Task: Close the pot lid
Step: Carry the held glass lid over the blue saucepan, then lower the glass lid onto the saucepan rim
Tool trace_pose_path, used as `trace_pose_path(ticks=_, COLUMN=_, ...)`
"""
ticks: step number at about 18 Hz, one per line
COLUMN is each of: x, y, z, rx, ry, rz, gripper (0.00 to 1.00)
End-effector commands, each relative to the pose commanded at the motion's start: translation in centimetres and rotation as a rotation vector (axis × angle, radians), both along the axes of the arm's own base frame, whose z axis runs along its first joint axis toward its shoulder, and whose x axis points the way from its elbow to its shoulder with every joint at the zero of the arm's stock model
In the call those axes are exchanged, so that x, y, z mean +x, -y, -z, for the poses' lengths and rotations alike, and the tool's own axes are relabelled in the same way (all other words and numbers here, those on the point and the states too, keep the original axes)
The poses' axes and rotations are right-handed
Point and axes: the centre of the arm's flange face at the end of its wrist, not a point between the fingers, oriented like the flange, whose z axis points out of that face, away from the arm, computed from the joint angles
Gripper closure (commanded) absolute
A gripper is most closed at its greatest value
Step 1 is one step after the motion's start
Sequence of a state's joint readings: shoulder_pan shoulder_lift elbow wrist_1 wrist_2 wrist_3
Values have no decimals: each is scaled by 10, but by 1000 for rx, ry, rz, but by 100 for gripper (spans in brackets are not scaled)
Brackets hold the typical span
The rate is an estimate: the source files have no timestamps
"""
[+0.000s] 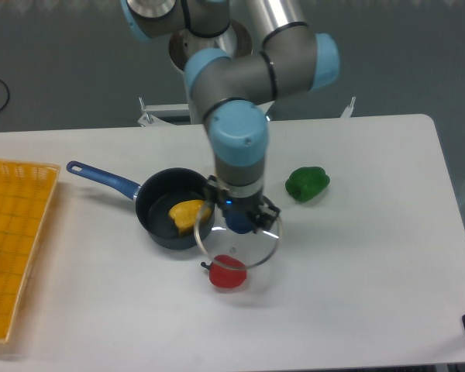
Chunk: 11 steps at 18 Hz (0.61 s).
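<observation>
The pot [161, 209] is a small dark navy saucepan at the table's centre-left. Its long blue handle [102, 179] points to the back left. The pot is uncovered and a yellow pepper [187, 214] lies inside. My gripper [239, 222] points straight down just right of the pot and is shut on the blue knob [238, 224] of the lid. The lid [257, 246] is a clear glass disc with a thin metal rim. It hangs slightly tilted under the gripper, with its left edge over the pot's right rim.
A red pepper [228, 273] lies under the lid's front edge, partly seen through the glass. A green pepper [307, 184] sits to the right of the arm. A yellow mesh basket [15, 240] stands along the table's left edge.
</observation>
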State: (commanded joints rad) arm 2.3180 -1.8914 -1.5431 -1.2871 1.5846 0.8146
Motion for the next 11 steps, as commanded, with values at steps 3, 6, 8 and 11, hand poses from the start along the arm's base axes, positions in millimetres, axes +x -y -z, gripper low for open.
trace_pose_path(ticks=3, x=17, y=-3, z=-3, rx=-10, ry=-22, rz=28, gripper=55)
trace_pose_path(ticks=6, x=35, y=-1, z=-5, rx=-13, ry=-24, rz=45, gripper=55)
trace_pose_path(ticks=8, x=48, y=0, z=-4, rx=-17, ry=-22, rz=57, gripper=55)
trace_pose_path(ticks=11, x=67, y=0, z=16, rx=-57, ry=-30, rz=55, gripper=54)
